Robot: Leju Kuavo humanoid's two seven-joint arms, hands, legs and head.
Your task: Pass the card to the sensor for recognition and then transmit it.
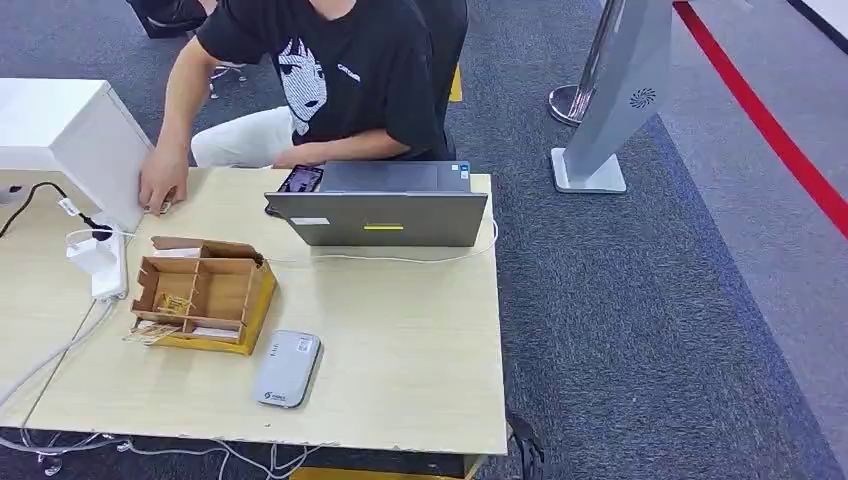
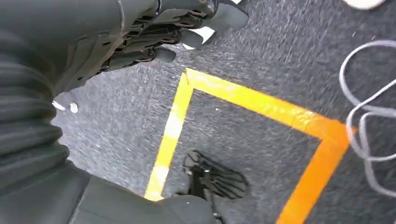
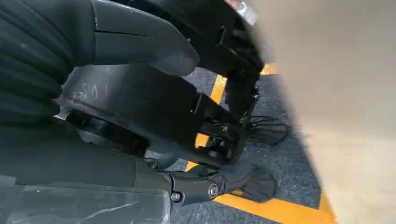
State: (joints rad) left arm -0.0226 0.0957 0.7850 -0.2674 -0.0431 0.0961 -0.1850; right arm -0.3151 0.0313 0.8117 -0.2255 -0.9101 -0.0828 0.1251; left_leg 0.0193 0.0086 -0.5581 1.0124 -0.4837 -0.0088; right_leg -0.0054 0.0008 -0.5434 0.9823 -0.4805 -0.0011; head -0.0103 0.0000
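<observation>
The left hand [image 2: 154, 42] hangs low over the grey floor [image 2: 116, 126], near a yellow line [image 2: 261, 100]. Its fingers [image 2: 187, 38] are stretched out and a little apart. It holds nothing.

The right hand [image 3: 140, 44] hangs low too, beside the tan side of the table [image 3: 336, 93]. Its thumb and a dark finger [image 3: 243, 179] are far apart, with nothing between them.

Up on the table [image 1: 400, 340], a grey sensor [image 1: 287, 368] lies flat near the front edge. Just beside it, further back and to the left, sits a wooden box [image 1: 205, 292] with small parts inside. A thin pale thing lies in the front part of the box. It may be the card [image 1: 212, 332], but it is too small to tell. It is up on the table top, well apart from both hands.

A grey laptop [image 1: 380, 215] stands at the back of the table. A person [image 1: 330, 70] in a black shirt sits behind it, with one hand [image 1: 160, 190] on the table by a white block [image 1: 60, 130].
</observation>
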